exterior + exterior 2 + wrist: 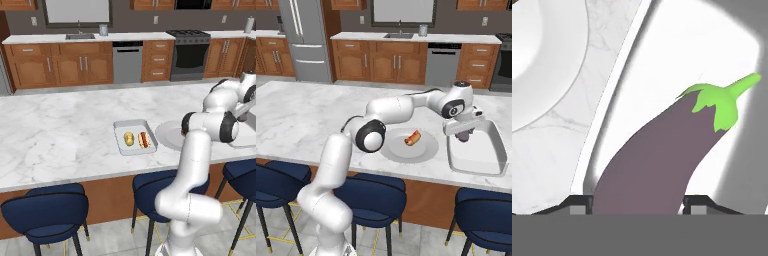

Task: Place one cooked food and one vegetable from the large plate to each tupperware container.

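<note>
My gripper (pixel 462 131) is shut on a purple eggplant (pixel 462 136) with a green stem and holds it just above the far left part of the larger tupperware tray (pixel 476 171). In the hand view the eggplant (pixel 662 155) runs up from between my gripper's (pixel 638 204) tips, over the tray's white floor (pixel 677 50). On the large round plate (pixel 401 152) lies a hot dog (pixel 413 137). The smaller tray (pixel 135 122) holds the yellowish-tan vegetable (pixel 129 139) and another hot dog (pixel 144 139).
The plate (pixel 542 60) lies close beside the larger tray, with a thin strip of marble between them. Blue stools (pixel 373 192) stand along the island's near edge. Cabinets, a sink and a stove line the far wall.
</note>
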Controlling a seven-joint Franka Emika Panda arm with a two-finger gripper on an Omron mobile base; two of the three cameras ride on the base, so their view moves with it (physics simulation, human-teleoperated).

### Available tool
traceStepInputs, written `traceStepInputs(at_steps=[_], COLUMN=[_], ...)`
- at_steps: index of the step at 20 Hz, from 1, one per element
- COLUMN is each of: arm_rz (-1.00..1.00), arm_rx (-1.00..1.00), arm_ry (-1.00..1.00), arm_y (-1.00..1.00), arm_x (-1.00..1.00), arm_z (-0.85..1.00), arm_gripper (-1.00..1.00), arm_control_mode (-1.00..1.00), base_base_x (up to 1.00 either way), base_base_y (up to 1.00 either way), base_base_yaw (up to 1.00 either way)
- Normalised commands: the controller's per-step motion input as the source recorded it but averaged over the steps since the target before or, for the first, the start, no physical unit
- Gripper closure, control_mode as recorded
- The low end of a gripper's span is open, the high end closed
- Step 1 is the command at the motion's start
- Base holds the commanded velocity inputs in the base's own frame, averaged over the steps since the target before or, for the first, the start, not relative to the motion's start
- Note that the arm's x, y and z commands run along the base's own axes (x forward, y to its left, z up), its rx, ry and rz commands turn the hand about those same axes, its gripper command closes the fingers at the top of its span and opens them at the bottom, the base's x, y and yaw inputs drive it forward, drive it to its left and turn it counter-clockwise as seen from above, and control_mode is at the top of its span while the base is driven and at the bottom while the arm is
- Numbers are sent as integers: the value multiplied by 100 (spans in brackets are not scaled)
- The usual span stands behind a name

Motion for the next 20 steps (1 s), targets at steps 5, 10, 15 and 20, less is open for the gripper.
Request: traceStepInputs(at_steps=[5,10,15,20], arm_rz=[0,0,0,0], arm_rx=[3,-12,-25,-4], arm_ry=[-2,-12,-21,7], arm_y=[-23,-21,-7,-18], arm_x=[2,12,6,14], arm_z=[-26,-42,-37,-39], arm_gripper=[100,100,100,100], arm_control_mode=[-100,-100,-100,-100], base_base_x=[0,0,0,0], base_base_y=[0,0,0,0], base_base_yaw=[0,0,0,0])
